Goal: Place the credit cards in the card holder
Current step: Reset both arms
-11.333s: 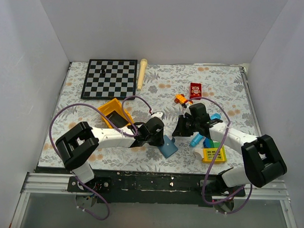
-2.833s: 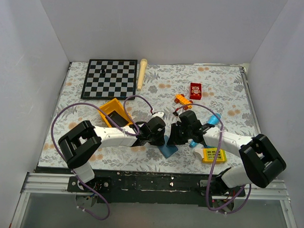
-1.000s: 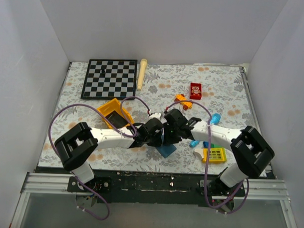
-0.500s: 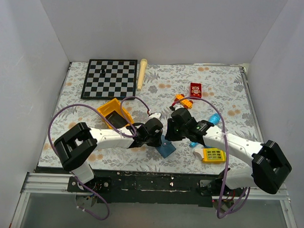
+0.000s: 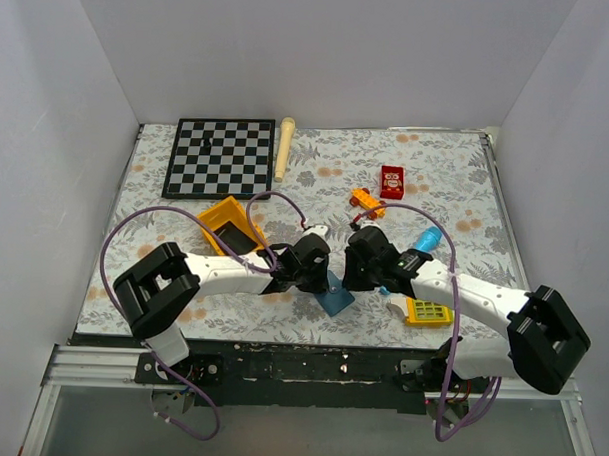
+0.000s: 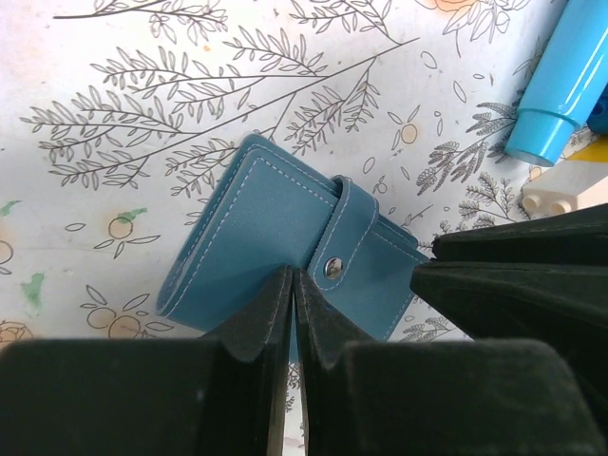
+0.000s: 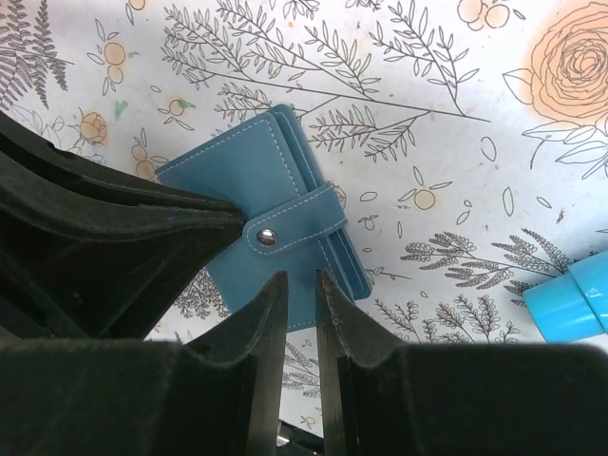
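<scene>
Since half a second ago, shifted slightly toward the near edge with right claw (image 7: 301, 285); now hovers over the card holder (image 7: 256, 218) near its strap, narrowly parted, gripping nothing. Keeps left claw (image 6: 293, 285), closed, at the top face beside the snap. Lies snapped shut on floral worktop (image 5: 456, 173). Cannot read print on red box (image 5: 391, 181).

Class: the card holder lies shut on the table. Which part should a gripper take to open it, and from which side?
Take the tab by its rounded free end at the snap, from above. The card holder lies flat, edges on the table; the tab, wrapped over one edge and snapped on the top face, is probably the only part to pinch.
</scene>
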`<state>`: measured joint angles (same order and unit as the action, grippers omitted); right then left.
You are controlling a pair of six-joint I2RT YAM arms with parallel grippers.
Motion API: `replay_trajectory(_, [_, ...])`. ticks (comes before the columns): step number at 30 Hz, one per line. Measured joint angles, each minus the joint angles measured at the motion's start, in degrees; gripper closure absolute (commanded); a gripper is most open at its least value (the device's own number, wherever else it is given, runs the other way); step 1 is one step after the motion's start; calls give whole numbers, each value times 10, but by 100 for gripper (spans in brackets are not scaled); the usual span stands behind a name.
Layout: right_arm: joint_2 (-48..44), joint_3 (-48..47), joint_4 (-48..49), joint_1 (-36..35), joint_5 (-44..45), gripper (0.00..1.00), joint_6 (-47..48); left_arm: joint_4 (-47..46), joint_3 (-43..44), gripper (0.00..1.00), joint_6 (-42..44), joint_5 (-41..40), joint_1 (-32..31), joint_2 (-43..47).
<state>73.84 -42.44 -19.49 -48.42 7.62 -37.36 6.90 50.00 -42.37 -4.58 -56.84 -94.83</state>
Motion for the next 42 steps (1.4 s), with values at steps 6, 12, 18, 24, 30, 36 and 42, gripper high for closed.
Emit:
replay_trajectory(6, [-11, 18, 0, 7, 2, 74, -7, -5, 7, 95, 5, 17, 0, -5])
replay_trajectory(12, [-28, 38, 12, 16, -1, 74, -15, -7, 7, 90, 9, 24, 0, 12])
replay_trajectory(18, [-62, 53, 14, 23, 2, 66, -18, 42, 9, 76, 13, -12, 0, 103])
replay_trajectory(24, [-142, 55, -11, 23, 30, 39, -17, 141, 17, 43, 11, -101, 8, 212])
replay_trajectory(30, [-224, 54, -85, 23, 86, 11, -21, 284, 12, 2, -14, -212, 19, 334])
replay_trajectory(36, [-362, 92, -117, 23, 154, 8, -50, 428, 14, 2, -64, -308, 19, 421])
replay_trajectory(42, [-503, 166, -96, 23, 207, 7, -50, 524, 21, 2, -115, -373, 19, 451])
